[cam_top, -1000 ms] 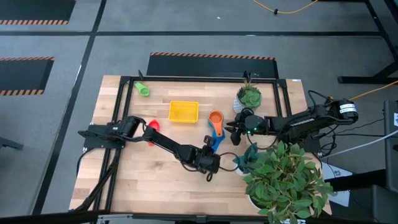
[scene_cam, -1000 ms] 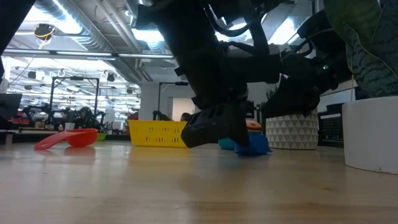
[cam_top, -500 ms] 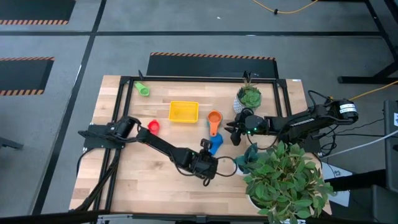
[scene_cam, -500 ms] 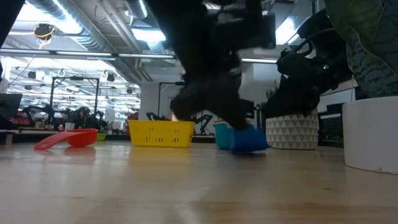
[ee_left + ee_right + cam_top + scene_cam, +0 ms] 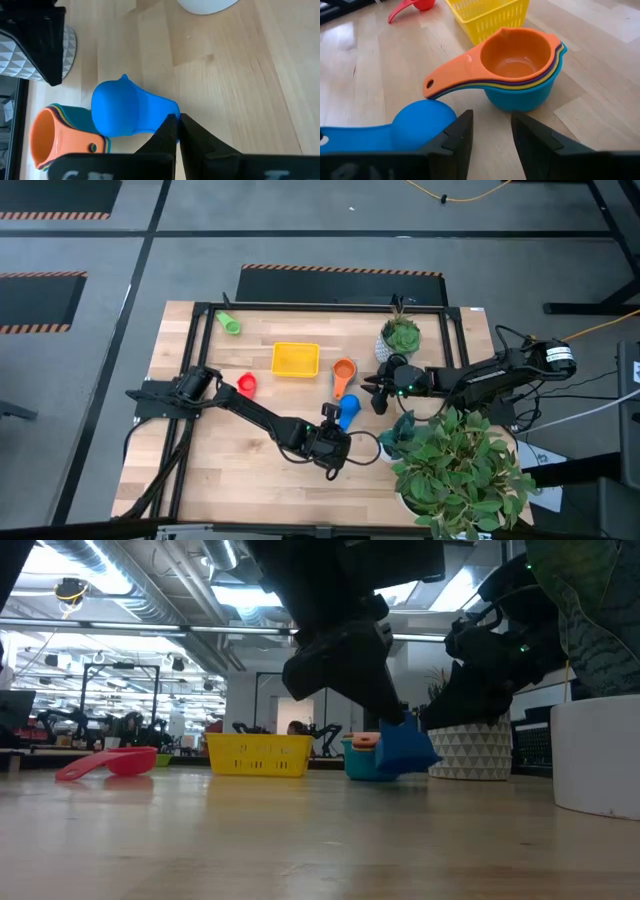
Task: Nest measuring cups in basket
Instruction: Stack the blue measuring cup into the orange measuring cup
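Observation:
A blue measuring cup [image 5: 125,107] hangs bowl-opening-down from my left gripper [image 5: 176,125], which is shut on its handle near the table's middle [image 5: 336,423]. Just beyond it stands a nested stack of cups [image 5: 520,60], orange on top and light blue lowest [image 5: 345,370]. The yellow basket [image 5: 295,359] sits to the stack's left, toward the far edge. A red cup [image 5: 245,384] and a green cup [image 5: 229,323] lie apart on the table's left half. My right gripper [image 5: 490,127] waits open to the right of the stack [image 5: 376,393]. My left gripper pinches the free end of the blue cup's flat handle [image 5: 167,119] between its two fingers. The fingers slant down from the table's near side and lie along the handle. The cup [image 5: 405,750] hangs tilted below them, domed bottom up, clear of the table.
A white patterned plant pot [image 5: 400,335] stands behind my right gripper. A large leafy plant in a white pot [image 5: 460,470] fills the near right corner. A black frame [image 5: 320,306] runs along the far edge. Bare wood lies at the near left.
My left gripper has risen, staying shut on the blue cup's handle, and its wrist has rolled slightly. The blue cup has left the table and now hangs tilted beside the stack. My right gripper has kept still.

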You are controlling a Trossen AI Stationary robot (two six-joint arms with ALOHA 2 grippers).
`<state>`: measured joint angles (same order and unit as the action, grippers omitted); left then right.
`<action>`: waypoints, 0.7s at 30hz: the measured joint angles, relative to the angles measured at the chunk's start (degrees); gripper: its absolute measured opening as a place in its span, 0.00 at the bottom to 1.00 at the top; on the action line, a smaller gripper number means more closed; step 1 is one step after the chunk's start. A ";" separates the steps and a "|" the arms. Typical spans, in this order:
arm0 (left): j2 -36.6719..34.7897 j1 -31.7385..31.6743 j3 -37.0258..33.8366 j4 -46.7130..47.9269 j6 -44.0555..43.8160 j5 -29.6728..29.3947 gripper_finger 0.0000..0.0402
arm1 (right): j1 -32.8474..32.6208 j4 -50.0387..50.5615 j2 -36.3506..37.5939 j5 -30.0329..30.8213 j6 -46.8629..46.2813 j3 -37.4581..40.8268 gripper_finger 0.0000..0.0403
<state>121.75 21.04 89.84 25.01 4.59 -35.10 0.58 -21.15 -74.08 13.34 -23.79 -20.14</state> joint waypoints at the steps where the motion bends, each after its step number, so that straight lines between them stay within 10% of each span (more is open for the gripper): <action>1: 0.00 0.00 0.00 -0.01 -0.01 0.02 0.00 | 0.00 0.02 0.00 -0.01 0.46 0.00 0.34; 21: 0.00 -1.98 8.08 1.33 1.98 0.02 0.00 | -0.02 23.19 20.66 -3.52 4.81 0.00 0.34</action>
<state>121.75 19.06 97.92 26.34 6.57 -35.08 0.56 2.05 -53.43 9.82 -18.98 -20.14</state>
